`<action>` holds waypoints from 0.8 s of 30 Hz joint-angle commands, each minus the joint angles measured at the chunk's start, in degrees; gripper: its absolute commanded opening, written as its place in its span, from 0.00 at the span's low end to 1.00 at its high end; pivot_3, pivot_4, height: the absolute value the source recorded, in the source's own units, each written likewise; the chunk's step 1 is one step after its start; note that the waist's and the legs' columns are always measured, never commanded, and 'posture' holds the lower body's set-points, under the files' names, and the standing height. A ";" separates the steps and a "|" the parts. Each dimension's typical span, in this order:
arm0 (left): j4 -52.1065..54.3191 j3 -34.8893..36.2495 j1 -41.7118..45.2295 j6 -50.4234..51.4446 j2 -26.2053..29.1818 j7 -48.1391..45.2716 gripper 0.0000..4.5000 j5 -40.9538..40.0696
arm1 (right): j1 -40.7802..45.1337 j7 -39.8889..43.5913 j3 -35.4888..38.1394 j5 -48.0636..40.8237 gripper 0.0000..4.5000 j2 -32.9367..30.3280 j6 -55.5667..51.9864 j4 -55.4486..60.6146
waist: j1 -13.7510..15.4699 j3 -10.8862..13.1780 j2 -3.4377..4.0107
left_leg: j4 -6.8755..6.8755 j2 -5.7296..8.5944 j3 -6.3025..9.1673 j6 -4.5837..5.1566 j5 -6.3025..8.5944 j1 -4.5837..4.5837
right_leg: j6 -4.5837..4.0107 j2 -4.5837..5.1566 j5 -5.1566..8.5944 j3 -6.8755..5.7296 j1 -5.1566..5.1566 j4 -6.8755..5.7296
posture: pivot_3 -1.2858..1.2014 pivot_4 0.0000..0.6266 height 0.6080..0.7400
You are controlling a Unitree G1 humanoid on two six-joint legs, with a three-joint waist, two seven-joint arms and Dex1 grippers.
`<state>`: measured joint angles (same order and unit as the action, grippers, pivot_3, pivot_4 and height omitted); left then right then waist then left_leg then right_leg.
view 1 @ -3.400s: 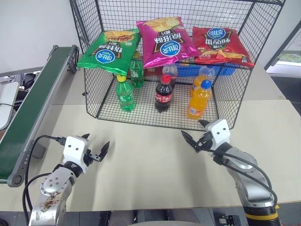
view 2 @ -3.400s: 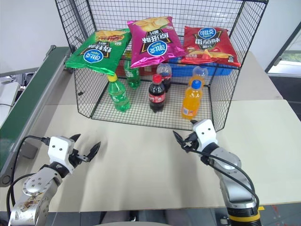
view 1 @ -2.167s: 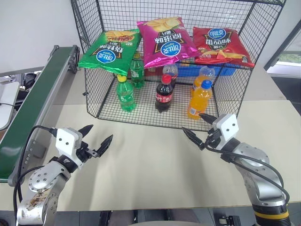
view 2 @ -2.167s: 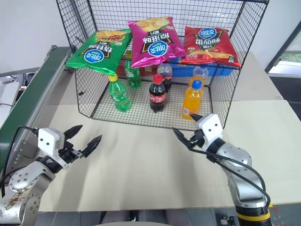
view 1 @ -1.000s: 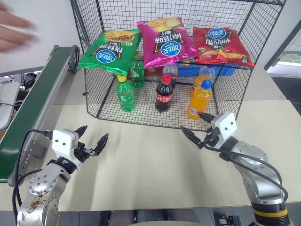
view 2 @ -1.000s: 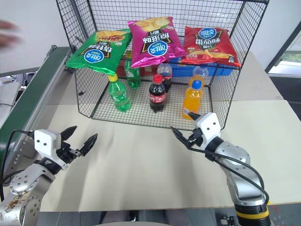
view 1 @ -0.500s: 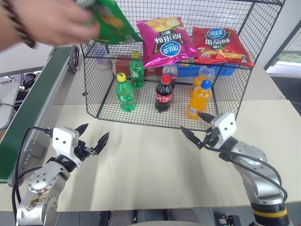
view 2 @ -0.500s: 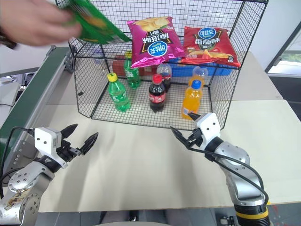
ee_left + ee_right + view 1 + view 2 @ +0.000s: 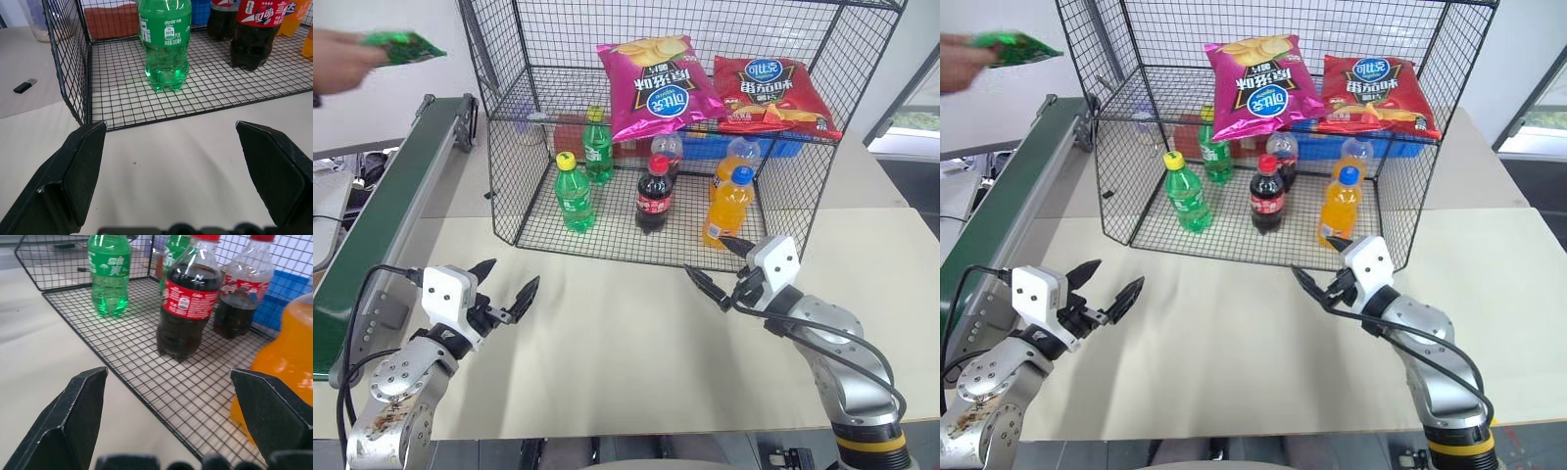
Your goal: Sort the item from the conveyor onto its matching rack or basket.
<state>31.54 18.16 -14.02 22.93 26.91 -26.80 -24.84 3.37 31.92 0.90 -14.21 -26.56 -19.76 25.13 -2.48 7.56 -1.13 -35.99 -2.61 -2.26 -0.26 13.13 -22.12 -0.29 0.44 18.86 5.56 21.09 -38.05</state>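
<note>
A person's hand [image 9: 337,59] at the far left holds the shiny green crisp bag [image 9: 403,45] in the air above the far end of the dark green conveyor [image 9: 382,211]. The black wire rack [image 9: 504,147] stands at the back of the table, and the left part of its upper shelf [image 9: 548,98] is bare. My left gripper [image 9: 512,276] hovers open over the table near the conveyor, with nothing between its fingers [image 9: 73,166]. In front of the rack's lower right, my right gripper [image 9: 707,258] is open and empty, its fingers [image 9: 78,406] wide apart.
A magenta bag [image 9: 656,83] and a red bag [image 9: 771,90] lie on the upper shelf. Green bottles [image 9: 573,191], a cola bottle [image 9: 654,194] and an orange bottle [image 9: 728,206] stand on the lower floor, with a blue crate [image 9: 759,147] behind. The beige tabletop [image 9: 617,343] spreads between my grippers.
A person's hand reached in, lifted the green bag off the rack's upper shelf and carried it left, above the conveyor. Both my grippers rose a little and stayed open.
</note>
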 commanded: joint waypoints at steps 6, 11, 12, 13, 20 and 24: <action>1.76 1.49 -0.19 -0.51 0.60 0.42 1.00 -0.10 | 1.24 -0.46 0.63 -0.15 0.98 0.21 1.30 0.71 | 0.02 0.00 0.00 | 0.00 0.01 0.00 0.00 0.00 0.00 | 0.00 0.00 0.00 0.00 0.00 0.00 | 0.52 0.24 1.00; 2.01 1.59 -1.29 -0.09 0.70 0.27 1.00 -0.25 | 1.06 -0.48 0.61 -0.14 0.98 0.10 1.12 1.03 | 0.02 0.00 0.00 | 0.00 0.00 0.00 0.00 0.00 0.00 | 0.00 0.00 0.00 0.00 0.00 0.00 | 0.52 0.24 1.00; 2.07 1.55 -1.51 -0.07 0.69 0.27 1.00 -0.24 | 1.08 -0.48 0.60 -0.16 0.98 0.07 1.02 1.13 | 0.00 0.00 0.00 | 0.00 0.00 0.00 0.00 0.00 0.01 | 0.00 0.00 0.00 0.00 0.00 0.00 | 0.52 0.24 1.00; 2.14 1.49 -1.70 -0.12 0.69 0.27 1.00 -0.19 | 1.11 -0.45 0.60 -0.18 0.98 0.01 0.95 1.20 | -0.02 0.00 0.00 | 0.00 0.00 0.00 0.00 0.00 0.01 | 0.00 0.00 0.00 0.00 0.00 0.00 | 0.52 0.24 1.00; 2.70 2.56 -1.62 -0.03 1.30 0.62 1.00 -0.43 | 2.91 1.12 0.19 -0.45 0.98 -1.23 0.56 1.21 | -0.01 0.00 0.00 | 0.00 0.00 0.00 0.00 0.00 0.00 | 0.00 0.00 0.00 0.00 0.00 0.00 | 0.52 0.24 1.00; 6.68 6.26 -2.71 1.75 0.22 2.89 1.00 -3.60 | 6.97 3.46 0.33 -3.30 0.98 -2.34 -1.84 1.52 | -0.12 0.00 0.00 | 0.00 -0.01 0.00 0.00 0.00 0.01 | 0.00 -0.02 0.00 -0.01 0.00 0.00 | 0.52 0.24 1.00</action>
<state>34.22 21.65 -16.34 24.18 27.31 -25.10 -26.39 8.49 34.44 0.54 -15.14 -28.42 -20.71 24.60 -2.60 7.56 -1.14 -35.99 -2.62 -2.26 -0.26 13.13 -22.10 -0.29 0.43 18.86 5.55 21.10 -38.05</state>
